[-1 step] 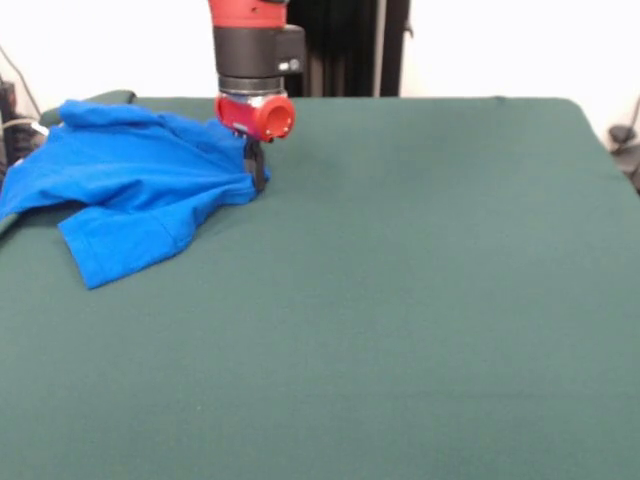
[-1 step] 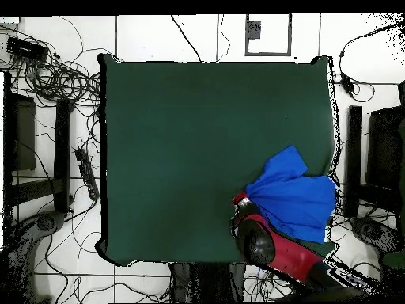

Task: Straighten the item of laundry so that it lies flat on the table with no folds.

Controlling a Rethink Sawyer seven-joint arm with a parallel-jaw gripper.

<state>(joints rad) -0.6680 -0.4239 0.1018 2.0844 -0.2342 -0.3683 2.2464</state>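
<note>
The item of laundry (image 1: pixel 130 180) is a bright blue T-shirt, bunched and creased at the far left of the table (image 1: pixel 400 300). One sleeve (image 1: pixel 120 245) juts toward the near side. Part of the shirt slips over the table's left edge. My gripper (image 1: pixel 257 175) points down at a slight tilt at the shirt's right tip, its dark fingers close together and pinching the cloth there. From overhead, the shirt (image 2: pixel 294 199) lies by the right edge of the table (image 2: pixel 198 142), with the gripper (image 2: pixel 240 200) at its left tip, mostly covered by the arm.
Green cloth stretches wide to the right of the shirt in the front view. Cables (image 2: pixel 55 79) and dark stands (image 2: pixel 353 158) ring the table on the floor. The arm's red and black links (image 2: pixel 273 249) overhang the table's bottom edge in the overhead view.
</note>
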